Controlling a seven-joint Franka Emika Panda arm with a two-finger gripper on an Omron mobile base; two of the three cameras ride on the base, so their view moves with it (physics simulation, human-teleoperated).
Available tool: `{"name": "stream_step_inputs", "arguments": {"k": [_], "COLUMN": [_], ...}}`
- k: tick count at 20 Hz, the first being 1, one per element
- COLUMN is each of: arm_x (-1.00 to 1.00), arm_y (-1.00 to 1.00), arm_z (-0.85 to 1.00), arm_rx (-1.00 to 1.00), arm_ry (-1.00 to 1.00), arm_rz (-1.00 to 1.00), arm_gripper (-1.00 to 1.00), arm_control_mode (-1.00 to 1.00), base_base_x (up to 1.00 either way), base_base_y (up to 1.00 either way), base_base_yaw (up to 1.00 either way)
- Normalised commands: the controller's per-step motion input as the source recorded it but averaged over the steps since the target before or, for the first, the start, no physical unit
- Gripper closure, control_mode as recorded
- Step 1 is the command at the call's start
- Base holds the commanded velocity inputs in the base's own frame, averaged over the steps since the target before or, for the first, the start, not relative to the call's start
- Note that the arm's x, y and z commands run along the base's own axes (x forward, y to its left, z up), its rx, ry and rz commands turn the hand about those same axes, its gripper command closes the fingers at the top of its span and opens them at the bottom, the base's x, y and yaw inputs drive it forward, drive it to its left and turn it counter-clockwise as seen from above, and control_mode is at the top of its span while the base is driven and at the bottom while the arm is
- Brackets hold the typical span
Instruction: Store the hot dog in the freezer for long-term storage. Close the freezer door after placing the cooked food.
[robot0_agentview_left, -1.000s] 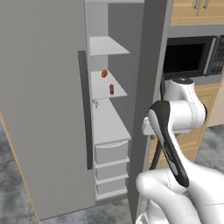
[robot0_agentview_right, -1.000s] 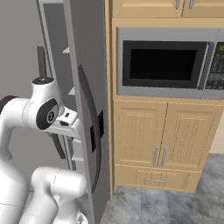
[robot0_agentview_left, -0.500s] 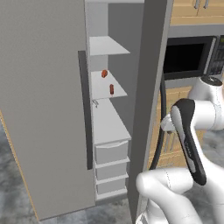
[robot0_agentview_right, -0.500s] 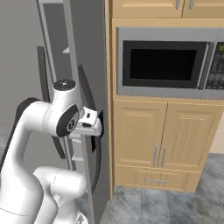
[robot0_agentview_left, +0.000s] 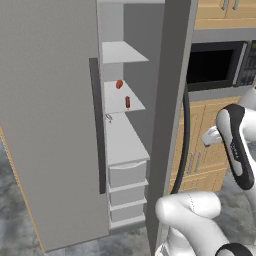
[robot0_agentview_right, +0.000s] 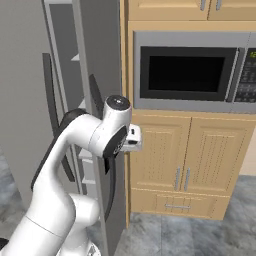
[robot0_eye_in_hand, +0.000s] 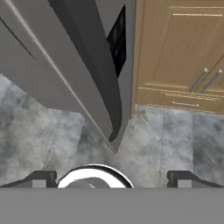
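Observation:
The freezer (robot0_agentview_left: 123, 142) stands open, with pale shelves above and drawers below. On its middle shelf lies a small reddish hot dog (robot0_agentview_left: 127, 102), and a second small reddish piece (robot0_agentview_left: 119, 84) sits behind it. The freezer door (robot0_agentview_left: 170, 100) (robot0_agentview_right: 100, 55) is swung out and seen nearly edge-on, with its long dark handle (robot0_agentview_left: 186, 140) (robot0_eye_in_hand: 103, 83) and small dark panel (robot0_eye_in_hand: 117, 39) on the outer face. My gripper (robot0_agentview_left: 211, 136) (robot0_agentview_right: 133, 140) (robot0_eye_in_hand: 112, 179) hangs open on the outer side of that door, in front of the wooden cabinets. Nothing is between its fingertips.
A plain grey fridge door (robot0_agentview_left: 50, 125) with a dark handle stands left of the freezer. A black-fronted microwave (robot0_agentview_right: 187, 72) is built in above wooden cabinet doors (robot0_agentview_right: 185, 160) to the right. Grey stone floor (robot0_eye_in_hand: 175, 140) lies below the door.
The arm has swung to the right, carrying the hand from beside the freezer door's edge to the cabinet side of it. The jaws stayed open.

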Motion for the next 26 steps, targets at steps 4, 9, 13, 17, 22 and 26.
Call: {"name": "stream_step_inputs", "arguments": {"k": [4, 9, 13, 17, 22, 26], "arm_x": [0.63, 0.54, 0.45, 0.20, 0.04, 0.11], "arm_y": [-0.22, -0.10, 0.00, 0.02, 0.16, 0.11], "arm_z": [0.00, 0.00, -0.06, 0.00, 0.00, 0.00], "arm_rx": [0.07, 0.13, 0.04, 0.03, 0.02, 0.09], "arm_ry": [-0.03, -0.08, -0.13, -0.18, -0.30, -0.23], "arm_rz": [0.17, 0.21, 0.23, 0.20, 0.19, 0.20], "arm_gripper": [-1.00, -1.00, -1.00, -1.00, -1.00, -1.00], "arm_control_mode": [-1.00, -1.00, -1.00, -1.00, -1.00, -1.00], "base_base_x": [0.00, 0.00, 0.00, 0.00, 0.00, 0.00], "base_base_y": [0.00, 0.00, 0.00, 0.00, 0.00, 0.00], "base_base_yaw": [0.00, 0.00, 0.00, 0.00, 0.00, 0.00]}}
